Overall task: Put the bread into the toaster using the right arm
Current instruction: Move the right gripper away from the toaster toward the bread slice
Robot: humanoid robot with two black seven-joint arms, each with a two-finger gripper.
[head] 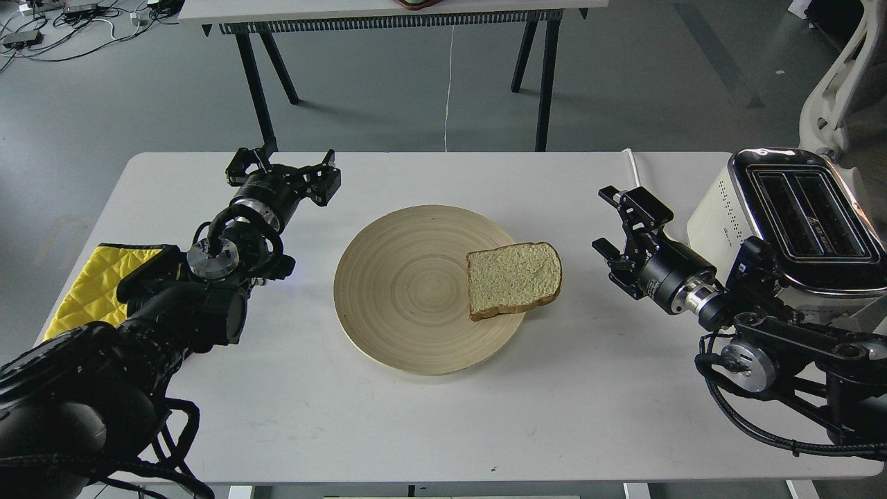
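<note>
On the white table (277,430) in front of me sits a round wooden plate (402,291), and the bread (514,279) lies flat on its right side, with its rounded top pointing right and hanging a little past the plate's rim. The slice is pale tan with a brown crust, and nothing is touching it.

My right gripper (604,220) hovers just to the right of the bread, apart from it, with its two black fingers spread wide and nothing between them. The fingers point left and away from me, toward the plate's far right edge. The right arm (762,346) runs back from there to the lower right, with silver joint discs and black cables looping under it.

The toaster (714,215) stands at the table's right edge, just behind my right arm. Its chrome top faces up, both slots show dark and empty, and its cream side with dotted vent holes faces the plate. A white cord (632,166) runs from behind it toward the table's far edge.

My left gripper (283,165) is over the far left part of the table, well apart from the plate, with its fingers also spread and holding nothing. A yellow quilted cloth (90,284) lies at the table's left edge, partly under my left arm (173,305).
</note>
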